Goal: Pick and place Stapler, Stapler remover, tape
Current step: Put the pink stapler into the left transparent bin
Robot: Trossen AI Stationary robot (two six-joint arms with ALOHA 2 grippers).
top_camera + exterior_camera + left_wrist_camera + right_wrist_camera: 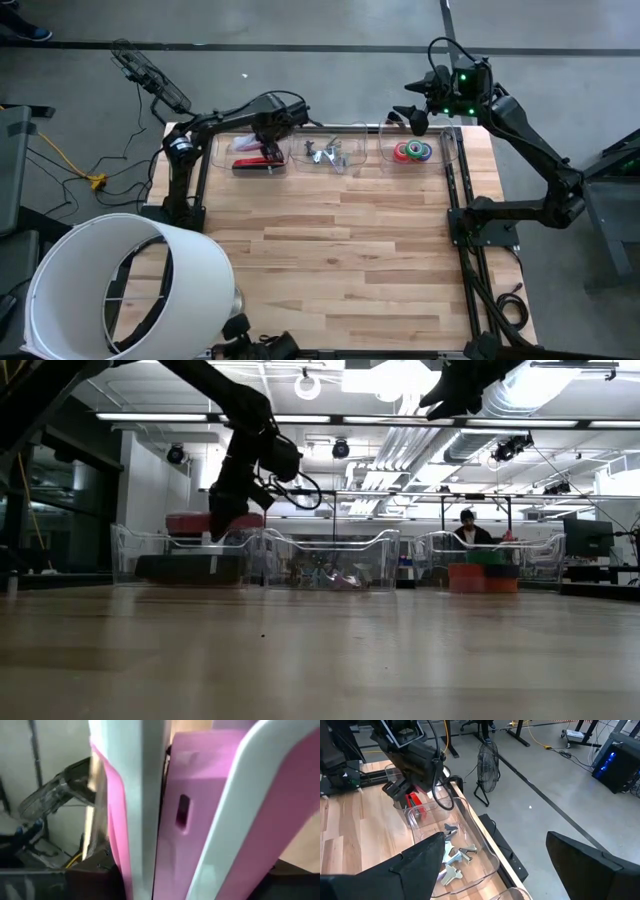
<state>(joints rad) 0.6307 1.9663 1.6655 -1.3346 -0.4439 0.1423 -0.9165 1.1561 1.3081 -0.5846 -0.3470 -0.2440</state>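
From above, the left end effector (268, 143) sits inside the left clear bin (222, 150) at the desk's (340, 260) far edge, clamped on a pink-and-white stapler (256, 164), while the right end effector (418, 118), fingers apart and empty, hangs just beyond the right bin (452, 150) holding the tape rolls (412, 152). At desk height the stapler (200, 520) rides above the bin floor under the left end effector (222, 520). The right wrist view shows staple removers (454, 856) in the middle bin.

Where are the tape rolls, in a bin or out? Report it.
In. The tape rolls lie piled together inside the right-hand clear bin; the low view shows its walls around them.
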